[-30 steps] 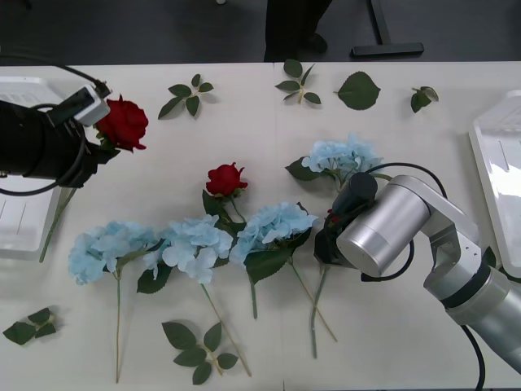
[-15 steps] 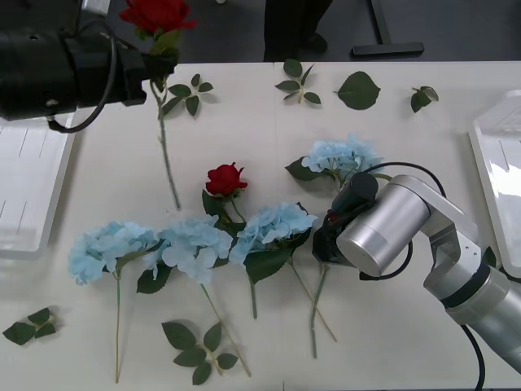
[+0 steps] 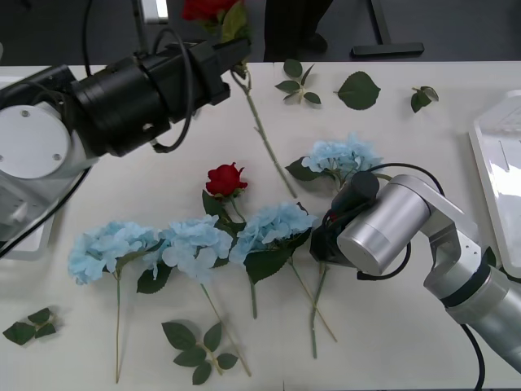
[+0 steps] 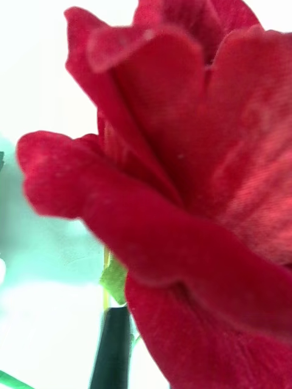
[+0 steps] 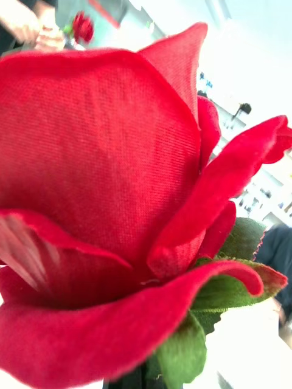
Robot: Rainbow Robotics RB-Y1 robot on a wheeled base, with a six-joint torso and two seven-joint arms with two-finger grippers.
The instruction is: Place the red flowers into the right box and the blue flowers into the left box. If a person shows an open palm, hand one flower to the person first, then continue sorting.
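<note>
Overhead, a red rose [image 3: 207, 8] sits clamped in the left gripper [image 3: 232, 50].

Red rose [image 3: 208, 8] raised above the table's far edge, stem slanting down. Second red rose [image 3: 225, 179] lying mid-table; third red rose [image 4: 182, 182] close before the right wrist camera. Four pale-blue hydrangeas [image 3: 194, 243] lying flat. Translucent right box [image 3: 498, 163] at right edge, opaque white left box [image 3: 18, 213] at left.
</note>
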